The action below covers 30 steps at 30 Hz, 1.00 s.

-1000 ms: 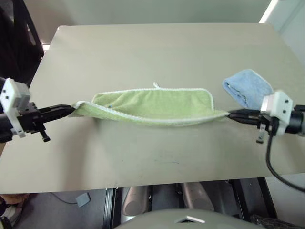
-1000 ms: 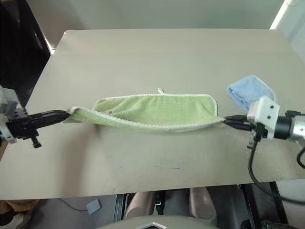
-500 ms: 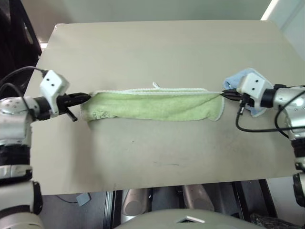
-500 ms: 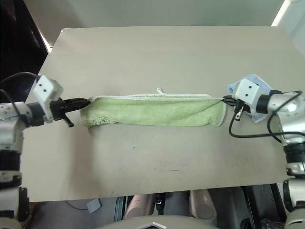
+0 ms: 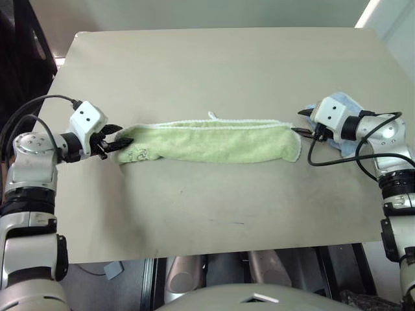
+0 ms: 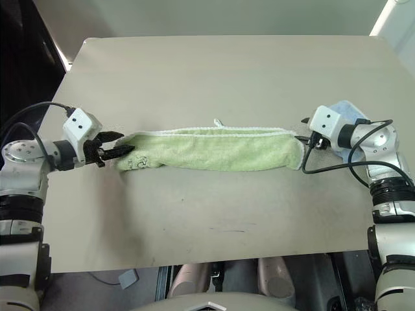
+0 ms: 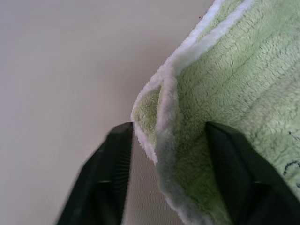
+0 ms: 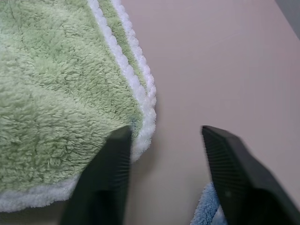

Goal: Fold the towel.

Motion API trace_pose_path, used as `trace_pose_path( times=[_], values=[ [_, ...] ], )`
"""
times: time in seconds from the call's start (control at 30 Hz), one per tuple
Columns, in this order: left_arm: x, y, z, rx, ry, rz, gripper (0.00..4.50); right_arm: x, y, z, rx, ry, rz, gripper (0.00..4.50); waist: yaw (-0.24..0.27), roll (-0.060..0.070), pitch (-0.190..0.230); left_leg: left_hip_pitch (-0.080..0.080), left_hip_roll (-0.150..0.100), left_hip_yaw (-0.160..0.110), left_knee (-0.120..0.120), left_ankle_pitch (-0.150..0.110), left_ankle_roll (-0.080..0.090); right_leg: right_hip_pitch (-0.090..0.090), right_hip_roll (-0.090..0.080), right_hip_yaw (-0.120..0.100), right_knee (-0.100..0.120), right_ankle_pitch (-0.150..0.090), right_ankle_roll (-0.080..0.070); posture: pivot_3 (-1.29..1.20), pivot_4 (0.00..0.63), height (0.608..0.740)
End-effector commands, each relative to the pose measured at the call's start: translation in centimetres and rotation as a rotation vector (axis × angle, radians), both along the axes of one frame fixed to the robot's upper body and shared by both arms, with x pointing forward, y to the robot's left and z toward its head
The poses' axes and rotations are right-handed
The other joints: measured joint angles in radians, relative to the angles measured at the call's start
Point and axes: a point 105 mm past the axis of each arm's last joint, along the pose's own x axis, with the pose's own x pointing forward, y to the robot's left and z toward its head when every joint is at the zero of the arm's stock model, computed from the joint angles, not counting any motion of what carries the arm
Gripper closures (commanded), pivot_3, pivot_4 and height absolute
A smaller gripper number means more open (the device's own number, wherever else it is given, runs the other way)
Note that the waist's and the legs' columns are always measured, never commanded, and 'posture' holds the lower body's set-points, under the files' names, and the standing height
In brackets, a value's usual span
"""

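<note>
Both pincers stand spread apart at the two ends of the towel (image 5: 211, 140), gripping nothing. At the robot's left, the left gripper (image 5: 117, 138) has its black fingers (image 7: 105, 180) wide, and in the left wrist view the towel's white-edged corner sits loosely in the gap between them, one finger down on the bare table (image 5: 214, 71) just beside the cloth and the other lying over the green terry. A bit of the dark printed drawing shows on the towel just next to that gripper. At the opposite end, the right gripper (image 5: 303, 122) is likewise open; in the right wrist view one finger (image 8: 105, 180) rests at the towel's stitched edge, with the other out over the table surface, apart from the cloth. The towel itself lies flat on the table as a long, narrow doubled strip stretched between the two grippers, its white edging layered along the far side, with the small loop tag (image 5: 211, 116) sticking out from the middle of that far edge. Just beyond the right gripper, away from the towel, a light blue cloth (image 5: 347, 103) peeks out from behind the robot's right wrist.
</note>
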Motion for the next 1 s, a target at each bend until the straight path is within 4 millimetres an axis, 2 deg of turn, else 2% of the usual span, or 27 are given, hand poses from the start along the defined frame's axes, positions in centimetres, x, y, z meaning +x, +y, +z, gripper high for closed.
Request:
trace_pose_path(
  times=[0.03,0.07,0.1,0.17,0.27,0.37,0.43,0.5,0.63,0.7,0.77,0.93,1.0],
  values=[
    [0.8,1.1,2.1,0.001,-0.106,0.074,0.56,0.0,-0.5,2.5,0.021,-0.097,-0.006,0.68,0.0,0.0,0.0,0.0,0.0,0.0,0.0,0.0,0.0,0.0,0.0,0.0,0.0,0.0,0.0,0.0,0.15,0.736],
    [1.0,1.2,2.8,-0.037,-0.136,0.096,0.25,-0.2,-0.8,2.9,0.02,-0.121,-0.015,0.38,0.001,0.0,0.0,0.0,0.0,0.0,0.0,0.0,0.0,0.0,0.0,0.0,0.0,0.0,0.0,0.0,0.15,0.736],
    [1.1,1.3,3.5,-0.077,-0.162,0.113,0.2,-0.4,-1.0,3.4,0.024,-0.142,-0.022,0.03,0.003,0.0,0.0,0.0,0.0,0.0,0.0,0.0,0.0,0.0,0.0,0.0,0.0,0.0,0.0,0.0,0.15,0.736],
    [1.1,1.9,4.6,-0.133,-0.2,0.156,0.2,-1.0,-1.7,4.8,0.06,-0.179,-0.052,0.03,0.004,0.0,0.0,-0.001,0.0,0.0,0.0,0.0,0.0,0.0,0.0,-0.001,0.0,0.0,0.0,0.0,0.15,0.736],
    [0.7,3.4,5.1,-0.132,-0.232,0.216,0.2,-2.2,-2.5,6.2,0.157,-0.174,-0.109,0.03,0.004,0.0,0.0,-0.001,0.0,0.0,0.0,0.0,-0.001,0.0,0.0,-0.001,-0.001,0.0,0.0,0.0,0.15,0.736],
    [0.3,4.3,5.2,-0.117,-0.249,0.249,0.2,-3.2,-2.7,6.4,0.227,-0.139,-0.146,0.03,0.003,0.0,0.0,-0.001,0.0,0.0,-0.001,0.0,-0.001,0.0,0.0,-0.001,-0.002,0.0,0.0,0.0,0.15,0.736],
    [0.0,4.8,6.0,-0.143,-0.28,0.263,0.2,-4.9,-2.5,5.3,0.384,-0.001,-0.191,0.03,0.003,0.0,0.0,0.0,0.0,0.0,0.0,0.001,-0.001,0.001,0.0,-0.001,-0.002,0.0,0.0,0.0,0.15,0.736],
    [-0.2,4.7,6.5,-0.158,-0.294,0.253,0.2,-6.3,-2.1,4.5,0.457,0.094,-0.214,0.03,0.005,-0.001,0.0,0.0,0.0,0.0,-0.001,0.002,-0.003,0.002,0.001,-0.001,-0.002,-0.001,0.0,0.0,0.15,0.736],
    [-1.7,0.8,6.3,-0.153,-0.255,0.027,0.2,-8.8,-0.1,2.7,0.807,0.381,-0.306,0.03,0.005,-0.001,0.0,0.0,0.0,0.0,-0.001,0.003,-0.003,0.003,0.001,0.0,-0.002,-0.002,0.001,0.0,0.15,0.736],
    [-2.2,-0.4,5.8,-0.145,-0.222,-0.033,0.2,-9.4,0.7,2.3,0.945,0.485,-0.345,0.03,0.003,-0.001,0.0,0.001,-0.001,0.0,0.0,0.004,-0.003,0.004,0.002,0.001,-0.002,-0.003,0.003,0.0,0.15,0.736],
    [-2.6,-1.9,5.2,-0.14,-0.185,-0.108,0.2,-9.8,1.9,1.4,1.088,0.597,-0.388,0.03,0.004,-0.002,0.0,0.002,-0.001,0.0,0.0,0.005,-0.002,0.004,0.003,0.002,-0.002,-0.006,0.01,0.0,0.15,0.736],
    [-2.8,-3.5,4.7,-0.143,-0.157,-0.172,0.2,-10.7,3.6,0.0,1.252,0.75,-0.452,0.03,0.004,-0.002,0.0,0.004,0.0,0.0,0.0,0.006,-0.001,0.005,0.003,0.002,0.001,-0.006,0.01,0.0,0.15,0.736],
    [-2.8,-4.1,4.5,-0.146,-0.15,-0.193,0.2,-11.4,4.4,-1.3,1.311,0.825,-0.492,0.03,0.004,-0.002,0.0,0.004,0.0,0.0,0.0,0.006,-0.001,0.004,0.003,0.003,0.001,-0.006,0.01,0.0,0.15,0.736]
  ],
)
